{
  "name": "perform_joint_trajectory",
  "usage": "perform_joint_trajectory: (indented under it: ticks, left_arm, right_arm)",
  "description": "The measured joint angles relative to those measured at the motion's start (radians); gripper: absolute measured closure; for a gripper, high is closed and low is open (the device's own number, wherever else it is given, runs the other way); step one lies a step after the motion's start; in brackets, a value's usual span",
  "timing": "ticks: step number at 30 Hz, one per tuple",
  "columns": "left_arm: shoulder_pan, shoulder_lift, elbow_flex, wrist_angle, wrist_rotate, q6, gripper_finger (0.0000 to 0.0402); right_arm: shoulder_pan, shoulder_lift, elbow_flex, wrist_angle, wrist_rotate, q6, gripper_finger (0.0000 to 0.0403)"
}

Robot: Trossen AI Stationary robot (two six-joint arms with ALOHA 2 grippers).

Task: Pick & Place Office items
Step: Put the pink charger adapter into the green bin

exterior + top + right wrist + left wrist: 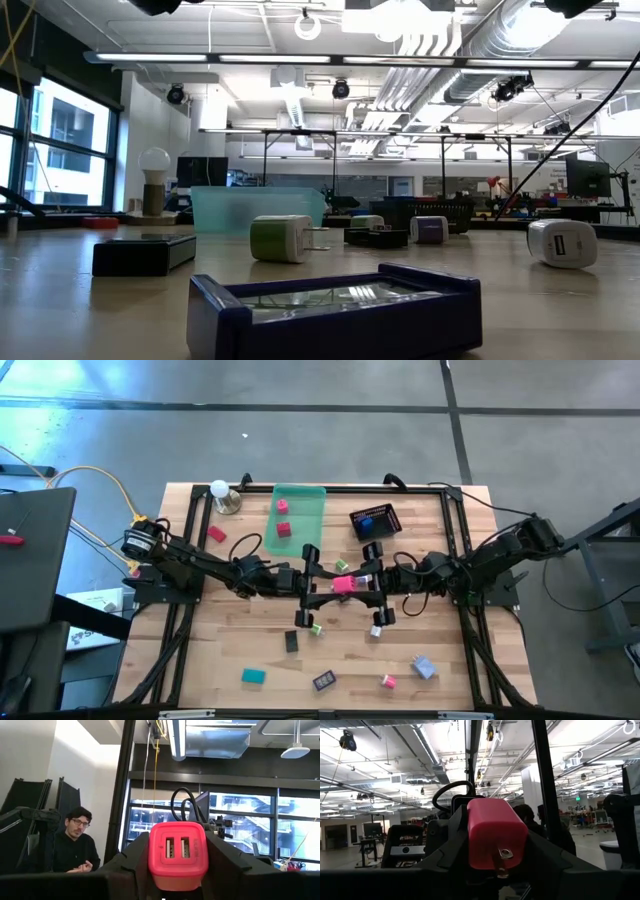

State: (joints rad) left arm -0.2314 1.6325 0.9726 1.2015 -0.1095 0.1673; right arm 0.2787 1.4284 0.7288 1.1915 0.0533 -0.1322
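Both grippers meet mid-table on one pink USB charger block (343,584): right gripper (372,582) clamps its flanks, port face showing, left gripper (312,582) has fingers round the prong end, can't tell if gripping. Block looks light, rigid, smooth plastic, so prob best held by flat sides. Other items lie scattered on wood table (440,650), green tray (310,520) at far edge; person sits in room beyond

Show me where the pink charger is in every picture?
High view: pink charger at the table's middle, between both grippers.
Low view: not in it.
Left wrist view: centre, prongs showing.
Right wrist view: centre, two ports showing.
Shared landmark: the dark fingers flanking it.
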Motion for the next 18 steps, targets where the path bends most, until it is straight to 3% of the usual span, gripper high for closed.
perform_joint_trajectory:
  ticks: [6,12,15,18]
  left_arm:
    - [-0.007,0.000,0.000,-0.011,0.001,-0.006,0.0257]
    - [-0.029,0.000,0.001,-0.033,-0.026,0.012,0.0257]
    - [-0.042,-0.001,0.001,-0.057,-0.061,0.032,0.0257]
    - [-0.065,-0.030,0.002,-0.144,-0.111,0.036,0.0257]
  right_arm:
    - [0.019,0.000,0.000,-0.030,0.049,0.008,0.0257]
    - [0.074,0.003,0.001,-0.041,0.110,-0.068,0.0096]
    - [0.117,0.003,0.001,-0.047,0.243,-0.135,0.0037]
    - [0.172,0.006,-0.001,-0.058,0.441,-0.272,0.0011]
